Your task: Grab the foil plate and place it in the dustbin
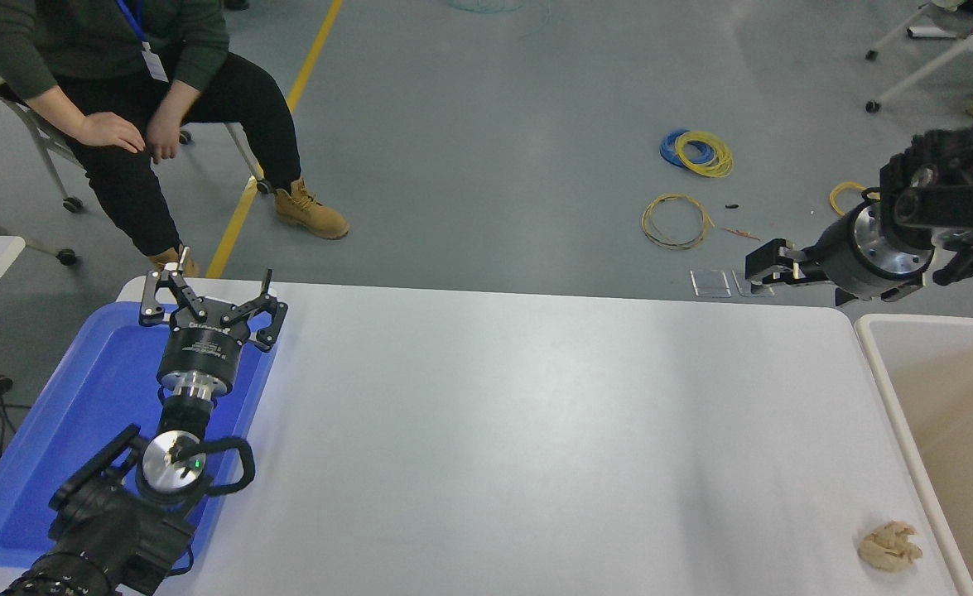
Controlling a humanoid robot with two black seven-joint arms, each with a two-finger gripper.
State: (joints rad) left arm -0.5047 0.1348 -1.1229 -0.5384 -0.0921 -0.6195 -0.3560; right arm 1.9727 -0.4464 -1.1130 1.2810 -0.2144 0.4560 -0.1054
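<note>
While my right claw (772, 269) hangs past the table's far edge at about two o'clock, pointing toward nine, its fingers are seen side-on and I cannot tell whether they are apart or together; nothing shows between them. My left claw (209, 298) is parked at about eight o'clock over the blue tray (80, 406), its fingers spread apart and empty. The dustbin (888, 372) sits just beside the white table (494, 430) at three o'clock, cream rim and tan inside, cut off by the picture's edge. The foil plate is not in sight anywhere. A beige wad of tissue (889, 545) lies on the table at about four o'clock, near the dustbin's rim. A person (122, 74) sits at eleven o'clock (a badge hangs on a blue strap, its print too small to read). The ring of my left claw bears lettering I cannot make out.
</note>
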